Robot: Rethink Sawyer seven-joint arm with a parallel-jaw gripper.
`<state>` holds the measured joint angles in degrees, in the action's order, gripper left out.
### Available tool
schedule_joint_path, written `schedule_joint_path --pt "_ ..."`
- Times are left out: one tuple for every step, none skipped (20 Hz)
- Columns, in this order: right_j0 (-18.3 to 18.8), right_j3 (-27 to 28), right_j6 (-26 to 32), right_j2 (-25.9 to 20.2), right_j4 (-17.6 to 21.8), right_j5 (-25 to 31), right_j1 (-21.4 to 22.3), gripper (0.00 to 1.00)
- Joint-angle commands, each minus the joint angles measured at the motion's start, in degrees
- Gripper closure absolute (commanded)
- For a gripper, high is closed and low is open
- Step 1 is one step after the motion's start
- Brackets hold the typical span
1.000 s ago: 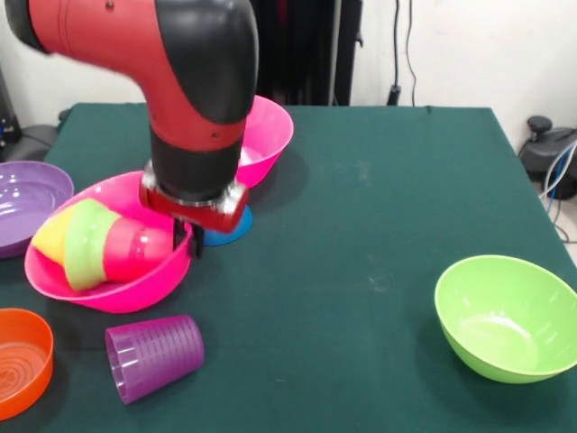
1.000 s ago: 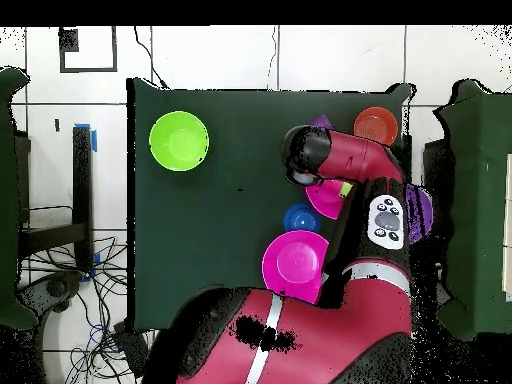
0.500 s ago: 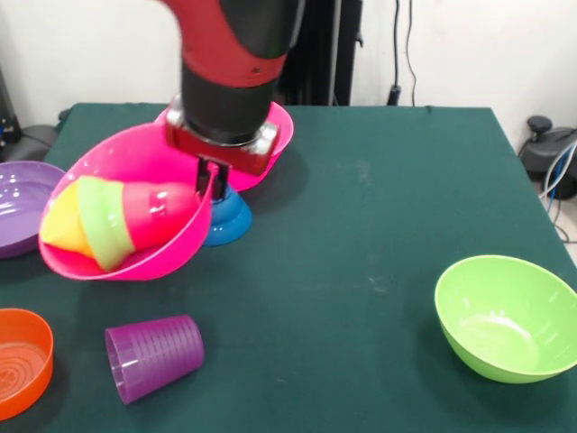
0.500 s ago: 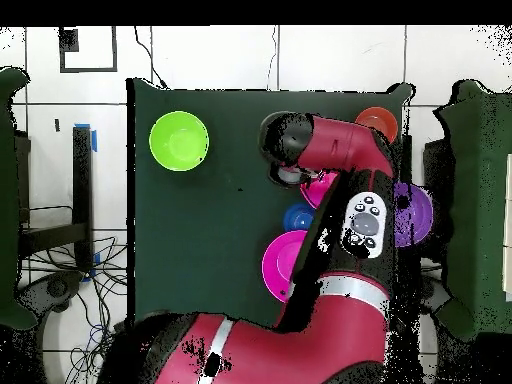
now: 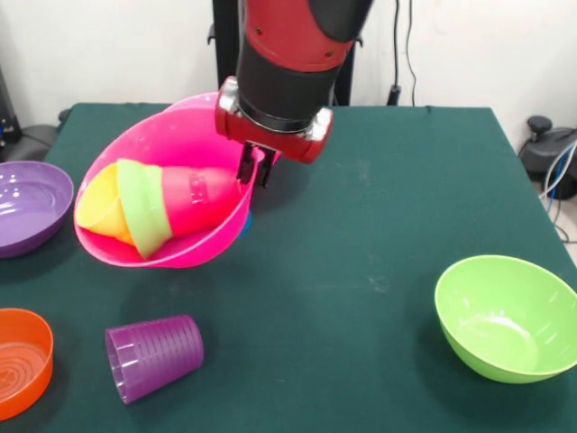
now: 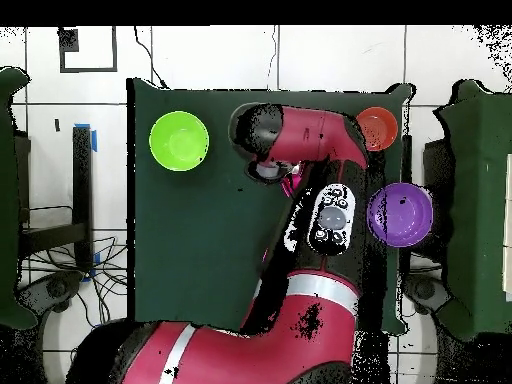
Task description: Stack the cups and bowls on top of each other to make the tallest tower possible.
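My gripper [image 5: 256,168] is shut on the rim of a large hot pink bowl [image 5: 171,142] and holds it tilted above the table. Inside it lie a red cup [image 5: 204,198], a small green bowl [image 5: 144,216] and a yellow cup [image 5: 101,206], nested on their side. The small blue bowl [image 5: 246,219] shows only as a sliver under the lifted bowl. The other pink bowl is mostly hidden behind the lifted bowl. The ridged purple cup [image 5: 153,356] lies on its side at the front left.
A lime green bowl [image 5: 505,316] stands at the right, at the left in the overhead view [image 6: 179,141]. A wide purple bowl [image 5: 27,203] and an orange bowl [image 5: 20,361] sit at the left edge; overhead shows both: purple [image 6: 400,213], orange [image 6: 377,126].
The gripper has lifted the pink bowl with its nested contents off the table and carried it up and to the right in the front view. The bowl now tilts more.
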<state>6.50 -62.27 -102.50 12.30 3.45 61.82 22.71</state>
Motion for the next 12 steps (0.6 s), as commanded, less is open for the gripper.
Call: schedule_joint_path --pt "-1.3 6.9 -14.0 -0.8 -1.8 6.7 -2.7 1.0" --pt "-1.4 7.2 -14.4 -0.7 -2.0 6.4 -2.9 1.0" --pt "-1.6 7.8 -14.9 -0.8 -2.3 6.3 -3.4 1.0" --pt "-1.8 8.2 -15.3 -0.7 -2.5 6.2 -3.6 1.0" --pt "-2.0 9.1 -15.6 -0.8 -2.8 6.5 -4.0 1.0" --pt "-2.2 9.5 -15.5 -0.8 -2.8 6.5 -4.2 1.0" --pt "-2.5 10.0 -15.5 -0.7 -2.9 6.5 -4.4 1.0" --pt "-2.7 10.5 -15.2 -0.7 -2.9 6.6 -4.6 1.0" --pt "-3.0 10.5 -15.4 -0.6 -3.0 6.7 -4.6 1.0" --pt "-3.2 10.6 -15.6 -0.5 -3.1 6.7 -4.7 1.0" --pt "-3.3 11.0 -15.0 -0.5 -2.8 6.8 -4.8 1.0" --pt "-3.4 11.0 -14.7 -0.3 -2.6 6.6 -4.7 1.0"
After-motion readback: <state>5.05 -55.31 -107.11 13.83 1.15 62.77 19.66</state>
